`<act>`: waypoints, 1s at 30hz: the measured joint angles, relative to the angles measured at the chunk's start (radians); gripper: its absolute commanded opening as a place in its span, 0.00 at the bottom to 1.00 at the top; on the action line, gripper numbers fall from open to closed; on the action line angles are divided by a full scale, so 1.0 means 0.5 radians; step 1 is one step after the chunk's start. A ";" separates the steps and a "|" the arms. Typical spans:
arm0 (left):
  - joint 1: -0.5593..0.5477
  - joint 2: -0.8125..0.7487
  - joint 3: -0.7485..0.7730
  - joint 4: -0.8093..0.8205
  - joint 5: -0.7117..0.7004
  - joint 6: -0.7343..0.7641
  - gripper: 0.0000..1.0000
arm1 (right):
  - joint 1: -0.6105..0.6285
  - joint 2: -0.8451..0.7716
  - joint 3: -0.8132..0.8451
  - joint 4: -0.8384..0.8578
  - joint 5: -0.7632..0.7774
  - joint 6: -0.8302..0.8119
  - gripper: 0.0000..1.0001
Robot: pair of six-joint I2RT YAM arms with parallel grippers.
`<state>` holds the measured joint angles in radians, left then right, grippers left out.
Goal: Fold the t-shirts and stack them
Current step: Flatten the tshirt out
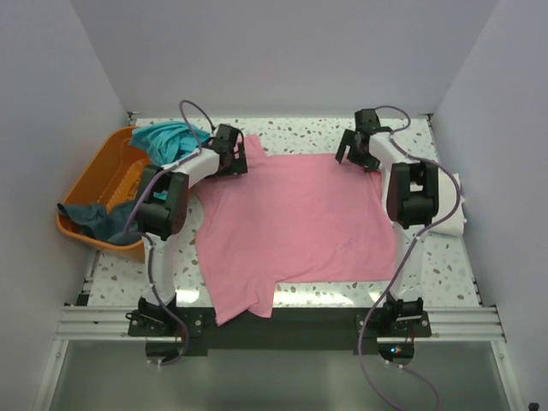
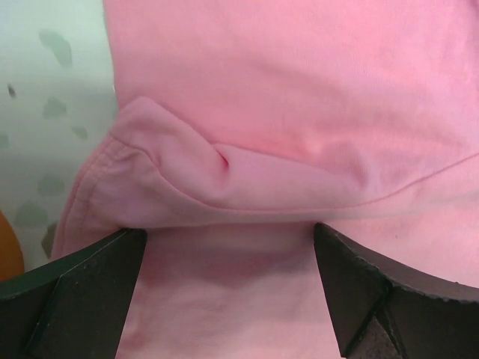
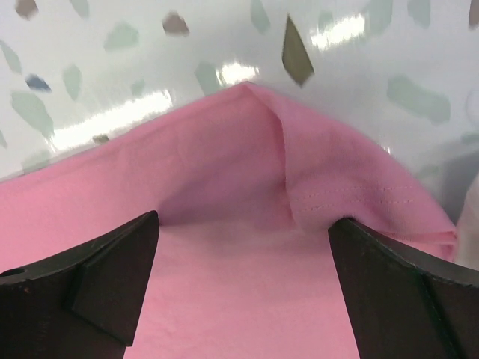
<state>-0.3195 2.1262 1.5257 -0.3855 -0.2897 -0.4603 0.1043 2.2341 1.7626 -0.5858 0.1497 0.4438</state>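
Left gripper [image 2: 228, 247] and right gripper [image 3: 243, 232] both stand spread wide, grasping nothing. They sit over the far corners of the pink t-shirt [image 1: 291, 223], at 11 and 1 o'clock. It lies spread out mid-desk [image 1: 325, 133]. At 9 to 10 o'clock the orange basket [image 1: 94, 175] holds the teal t-shirt [image 1: 167, 137] and the slate-blue t-shirt [image 1: 90, 218].

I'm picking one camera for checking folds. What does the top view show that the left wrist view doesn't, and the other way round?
Only the top view: the whole pink shirt spread out, a teal shirt and a dark shirt in the basket, a white cloth at right, the right gripper. Only the left wrist: a close look at the crease at the shirt's corner. Both: the pink shirt, the speckled table, the left gripper open over that corner.
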 measured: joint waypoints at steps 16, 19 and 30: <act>0.142 0.738 1.182 -0.115 0.127 0.217 1.00 | -0.072 0.572 0.918 0.062 -0.028 -0.061 0.99; 0.156 0.739 1.194 -0.114 0.220 0.243 1.00 | -0.081 0.580 0.918 0.134 -0.082 -0.091 0.98; 0.046 0.537 1.243 -0.327 0.436 0.317 1.00 | -0.037 0.140 0.497 0.163 -0.291 -0.179 0.99</act>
<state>-0.2966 2.3947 2.1471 -0.5488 -0.0719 -0.3019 0.0860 2.3039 2.0113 -0.5041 0.0044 0.3546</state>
